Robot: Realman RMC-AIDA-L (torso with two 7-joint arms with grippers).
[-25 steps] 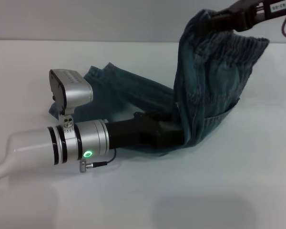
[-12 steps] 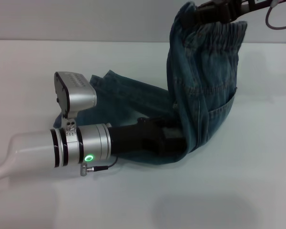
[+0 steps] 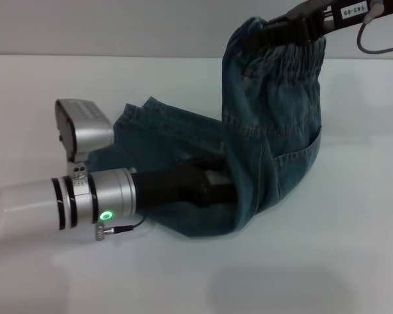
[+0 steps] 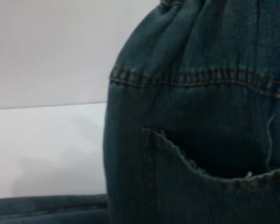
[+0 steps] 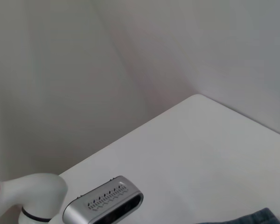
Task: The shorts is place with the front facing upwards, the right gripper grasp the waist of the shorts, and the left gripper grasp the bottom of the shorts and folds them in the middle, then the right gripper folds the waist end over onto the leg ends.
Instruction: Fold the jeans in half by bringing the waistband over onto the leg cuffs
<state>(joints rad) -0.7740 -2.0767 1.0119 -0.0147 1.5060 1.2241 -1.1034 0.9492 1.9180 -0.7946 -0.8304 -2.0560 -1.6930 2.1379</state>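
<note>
Head view: right gripper (image 3: pixel 295 27) jaws clenched on the waist of the shorts (image 3: pixel 281 46), lifted — final fold; next, lower onto the leg ends (image 3: pixel 128 121); left gripper (image 3: pixel 216 186) jaws hidden.

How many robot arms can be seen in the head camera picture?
2. The left arm lies low over the table, its tool tucked into the shorts. The right arm's tool is at the top, holding the waistband up.
</note>
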